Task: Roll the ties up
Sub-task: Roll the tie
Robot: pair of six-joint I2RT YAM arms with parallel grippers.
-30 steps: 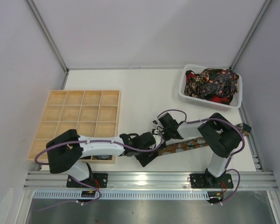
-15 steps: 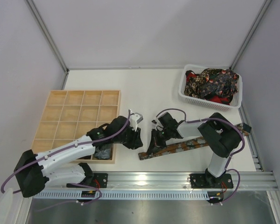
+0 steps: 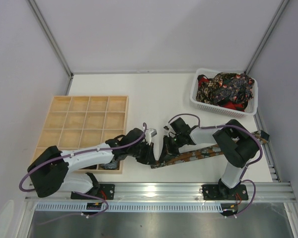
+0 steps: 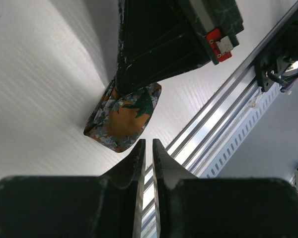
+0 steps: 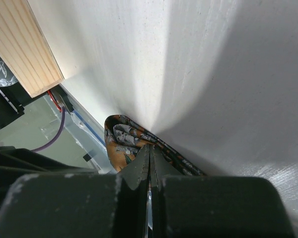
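Surface: white table [image 3: 154, 94] between pale grey walls, with an aluminium rail [image 3: 164, 188] along the near edge.
Tie location: one brown patterned tie [image 3: 201, 154] lies flat on the table near the rail. It runs from in front of the arm bases out towards the right edge.
Tie end: the blunt end [image 4: 124, 116], orange with green leaves, lies just in front of the rail [image 4: 223, 109].
Right gripper: the right gripper [image 3: 161, 158] is closed. Its tips [image 5: 149, 147] clamp the tie [image 5: 124, 141] just behind the blunt end.
Left gripper: the left gripper [image 3: 150, 154] sits just beside the right one. Its tips [image 4: 146, 144] are drawn together to a thin slit, hold nothing, and point at the tie end without touching it.
Tray: a pale wooden grid tray [image 3: 89, 97] lies left of the grippers, its corner [image 5: 30, 49] close to the tie end.
Tray contents: a dark coil [image 3: 107, 165] sits in the near row, partly hidden by the left arm.
Basket: a white mesh basket [image 3: 216, 108] stands at the far right, well apart from the tie, and contains heaped ties [image 3: 226, 88].
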